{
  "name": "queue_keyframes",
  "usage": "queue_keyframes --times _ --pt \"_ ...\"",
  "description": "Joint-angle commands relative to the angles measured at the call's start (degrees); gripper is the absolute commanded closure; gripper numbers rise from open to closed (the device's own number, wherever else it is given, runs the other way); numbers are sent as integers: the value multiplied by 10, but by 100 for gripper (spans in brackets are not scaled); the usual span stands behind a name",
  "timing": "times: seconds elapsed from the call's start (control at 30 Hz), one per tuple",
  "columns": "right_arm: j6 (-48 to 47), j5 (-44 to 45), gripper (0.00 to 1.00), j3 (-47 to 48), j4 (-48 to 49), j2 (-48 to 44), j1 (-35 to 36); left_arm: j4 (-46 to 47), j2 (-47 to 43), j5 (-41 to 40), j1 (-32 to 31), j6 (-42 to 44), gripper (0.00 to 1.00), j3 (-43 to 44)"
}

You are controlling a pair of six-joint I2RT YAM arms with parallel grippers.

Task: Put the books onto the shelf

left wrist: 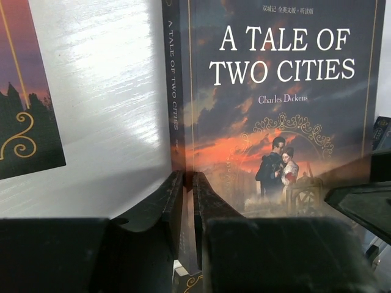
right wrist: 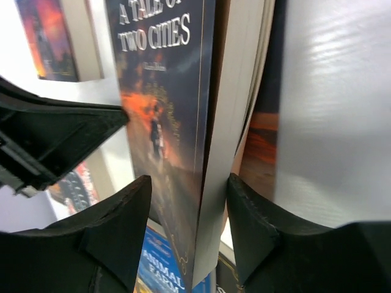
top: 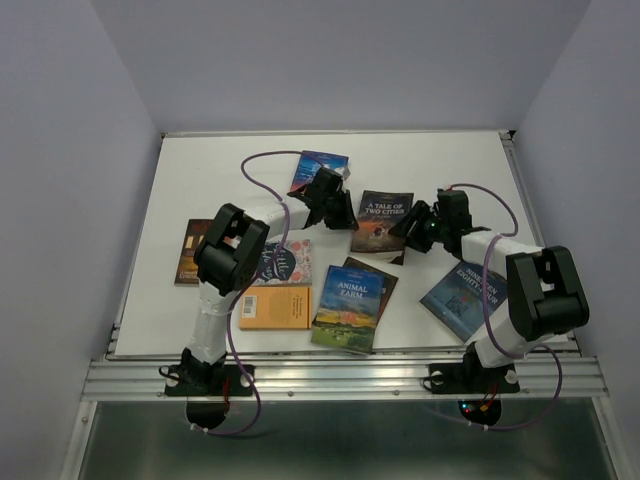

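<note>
Bright light, table (left wrist: 110,91) glare, right pincer (right wrist: 189,183) blurred

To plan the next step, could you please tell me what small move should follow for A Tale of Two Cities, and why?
Probably the right gripper should close on the page edge: its jaws stand apart around A Tale of Two Cities, while the left gripper is shut on its spine and could likely let go after that.

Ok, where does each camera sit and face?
Top external: above, behind the bases, looking down on the white table; both arms show.
Left wrist: on the left arm, facing the dark A Tale of Two Cities paperback; left gripper pinches its spine.
Right wrist: on the right arm, facing that book's page edge between the right gripper's open fingers.
Shared: that book, all three.
</note>
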Motion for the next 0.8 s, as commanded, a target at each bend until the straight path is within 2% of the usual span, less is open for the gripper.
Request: queue_keyframes --times 0.0,0.17,0.3,0.4,0.43,0.47,0.57,0.6,0.77 --pt "-13 27 48 20 -52 -29 18 -13 16 40 -24 -8 94 4" --pt "-22 44 68 13 -78 -45 18 -17 16 34 -22 -11 94 4" --pt "-37 43 81 15 -77 -56 18 -21 12 31 -12 -7 85 1" --pt "-58 43 99 16 -64 -74 18 -10 -1 59 3 -3 80 -13" --pt "-65 41 99 17 -62 -79 18 7 -8 70 6 2 75 -17" --pt "-69 37 99 18 -59 -84 18 15 -23 77 7 5 55 -23" --pt "-69 15 99 22 -22 -101 18 46 -51 113 9 10 17 -37" --pt "-65 12 99 25 -12 -110 18 55 -57 133 12 10 1 -43" --pt "-40 10 99 35 15 -135 18 123 -73 195 30 -18 1 -67"
